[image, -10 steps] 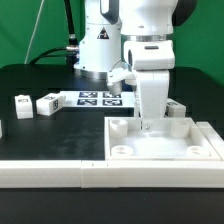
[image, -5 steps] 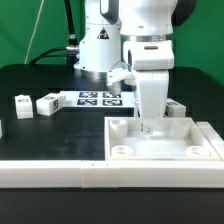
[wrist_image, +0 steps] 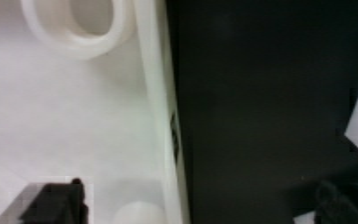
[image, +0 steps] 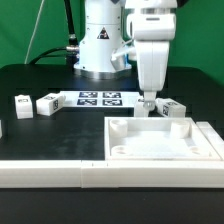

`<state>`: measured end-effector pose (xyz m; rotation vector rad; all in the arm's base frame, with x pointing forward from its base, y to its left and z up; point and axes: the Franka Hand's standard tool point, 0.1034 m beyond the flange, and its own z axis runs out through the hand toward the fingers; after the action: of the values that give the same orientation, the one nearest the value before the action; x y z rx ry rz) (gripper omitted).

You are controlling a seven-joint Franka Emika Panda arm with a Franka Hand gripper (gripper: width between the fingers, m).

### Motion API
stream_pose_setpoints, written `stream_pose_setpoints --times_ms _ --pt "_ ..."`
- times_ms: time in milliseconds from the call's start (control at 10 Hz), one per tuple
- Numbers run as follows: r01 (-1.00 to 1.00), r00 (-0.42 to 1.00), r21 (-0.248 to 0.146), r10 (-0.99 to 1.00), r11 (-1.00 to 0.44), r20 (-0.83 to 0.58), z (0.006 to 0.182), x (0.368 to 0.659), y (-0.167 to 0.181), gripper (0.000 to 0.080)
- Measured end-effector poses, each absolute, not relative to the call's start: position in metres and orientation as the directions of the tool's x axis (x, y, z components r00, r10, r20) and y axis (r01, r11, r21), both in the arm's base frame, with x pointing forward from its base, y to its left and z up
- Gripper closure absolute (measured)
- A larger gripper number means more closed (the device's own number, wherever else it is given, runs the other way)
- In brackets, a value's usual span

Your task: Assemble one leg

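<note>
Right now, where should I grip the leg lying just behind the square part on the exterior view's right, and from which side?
Take the leg across its width, on the two long flat sides, coming straight down from above. It is a small rectangular block lying flat, so those parallel faces suit the open gripper. Mind the rim of the square part close by.

- black counter (image: 40, 135)
- marker board (image: 100, 98) flat, far centre
- outer leg (image: 22, 102), inner leg (image: 46, 103) side by side, exterior view's left
- third leg (image: 171, 109), exterior view's right
- square panel (image: 165, 142) up front, just beside white rail (image: 50, 172)
</note>
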<state>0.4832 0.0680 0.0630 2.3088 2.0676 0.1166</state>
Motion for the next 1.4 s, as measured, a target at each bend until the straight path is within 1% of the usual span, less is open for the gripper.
stream_pose_setpoints --times_ms 100,300,400,600,700,900,1200,1300,1400 --pt "0.988 0.118 0.092 0.993 -0.120 0.030 0.072 0.481 0.069 0.0150" --pt "0.983 0.165 0.080 0.986 -0.167 0.033 0.065 0.479 0.068 0.0150" --pt "0.970 0.228 0.077 0.973 -0.230 0.039 0.065 0.479 0.068 0.0150" --pt "0.895 0.436 0.068 0.898 -0.440 0.062 0.064 0.477 0.069 0.0150" --pt "0.806 0.585 0.051 0.807 -0.590 0.084 0.060 0.469 0.071 0.0150" --pt "0.608 0.790 0.007 0.606 -0.794 0.094 0.057 0.459 0.088 0.0150" --pt "0.380 0.922 -0.038 0.375 -0.924 0.090 0.051 0.449 0.119 0.0150" --pt "0.376 0.924 -0.041 0.371 -0.926 0.089 0.050 0.447 0.125 0.0150" --pt "0.384 0.922 -0.041 0.380 -0.922 0.078 0.050 0.446 0.124 0.0150"
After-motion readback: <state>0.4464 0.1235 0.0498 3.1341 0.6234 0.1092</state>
